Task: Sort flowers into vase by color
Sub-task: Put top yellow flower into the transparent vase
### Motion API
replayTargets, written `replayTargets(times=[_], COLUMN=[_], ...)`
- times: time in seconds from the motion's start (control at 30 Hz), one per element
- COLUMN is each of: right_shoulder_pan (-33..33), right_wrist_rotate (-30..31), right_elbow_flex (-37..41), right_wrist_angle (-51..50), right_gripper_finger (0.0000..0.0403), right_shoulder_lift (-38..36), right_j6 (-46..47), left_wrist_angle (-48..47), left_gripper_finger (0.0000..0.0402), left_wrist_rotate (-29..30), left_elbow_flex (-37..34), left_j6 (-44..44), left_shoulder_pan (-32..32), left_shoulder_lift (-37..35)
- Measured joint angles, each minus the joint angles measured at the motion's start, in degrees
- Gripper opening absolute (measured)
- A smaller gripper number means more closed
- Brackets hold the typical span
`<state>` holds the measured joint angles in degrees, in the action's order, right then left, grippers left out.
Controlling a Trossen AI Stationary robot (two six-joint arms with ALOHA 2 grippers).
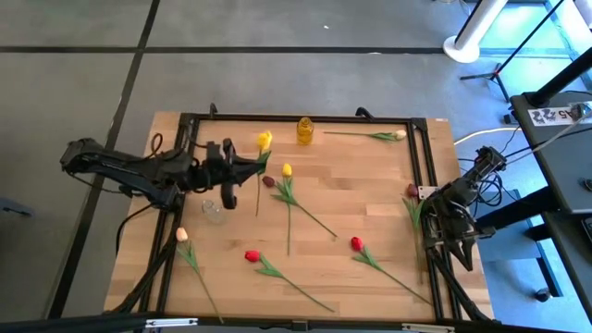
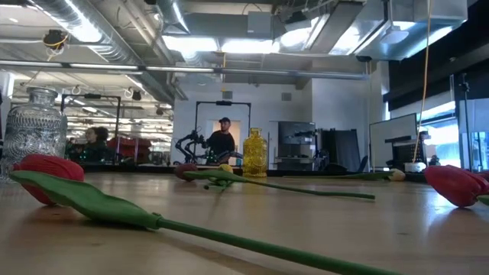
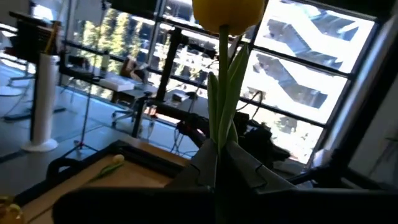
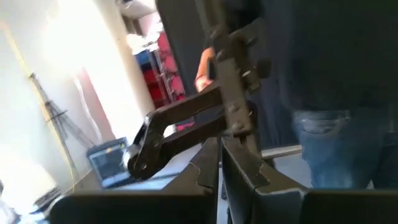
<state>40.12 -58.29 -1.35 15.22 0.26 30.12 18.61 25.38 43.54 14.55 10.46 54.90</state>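
My left gripper [image 1: 253, 170] [image 3: 217, 155] is over the table's far-left part, shut on a yellow tulip [image 1: 265, 141]. A yellow vase [image 1: 304, 130] [image 2: 254, 151] stands at the far edge, and a clear glass vase [image 1: 213, 211] [image 2: 34, 126] near the left arm. On the wood lie a second yellow tulip [image 1: 287, 169], a maroon one [image 1: 268, 181], two red ones [image 1: 251, 255] [image 1: 356, 243], a peach one [image 1: 181, 235], a cream one [image 1: 400, 135] and a maroon one [image 1: 412, 190]. My right gripper [image 1: 460, 248] [image 4: 219, 165] waits shut at the right edge. My left gripper pinches the yellow tulip's stem [image 3: 219, 134] between its two fingers, at the leaves a little below the head. The fingers come about level from the table's left and lie across the stem. The head [image 3: 227, 12] stands above the fingers; the lower stem [image 1: 257, 205] trails toward the near edge.
A black frame [image 1: 296, 117] runs round the tabletop. The lying stems cross the middle and near parts of the wood. Bare wood shows at the far right-centre [image 1: 370, 176]. In the low view a person [image 2: 222, 141] stands in the room behind.
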Motion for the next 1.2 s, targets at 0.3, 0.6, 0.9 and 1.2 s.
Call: replayTargets(times=[0.3, 0.6, 0.9, 1.2], right_shoulder_pan=[0.0, 0.0, 0.0, 0.0], right_wrist_rotate=[15.3, 43.4, 92.7, 112.0], right_elbow_flex=[0.0, 0.0, -0.1, -0.1], right_wrist_angle=[1.5, 6.0, 13.7, 16.5], right_gripper_finger=[0.0021, 0.0021, 0.0021, 0.0021], right_shoulder_lift=[0.1, 0.2, 0.2, 9.2], right_j6=[-11.4, -24.1, -15.7, 23.6], left_wrist_angle=[-5.8, -28.5, -37.8, -46.0], left_gripper_finger=[0.0002, 0.0001, 0.0001, 0.0001], left_wrist_rotate=[6.3, 25.3, 24.2, 24.9], left_elbow_flex=[10.9, 22.1, 22.2, 22.2], left_j6=[-3.2, -3.2, 2.1, -0.5], left_shoulder_pan=[4.4, 15.6, 21.4, 28.2], left_shoulder_lift=[8.7, 7.1, 2.3, -4.1])
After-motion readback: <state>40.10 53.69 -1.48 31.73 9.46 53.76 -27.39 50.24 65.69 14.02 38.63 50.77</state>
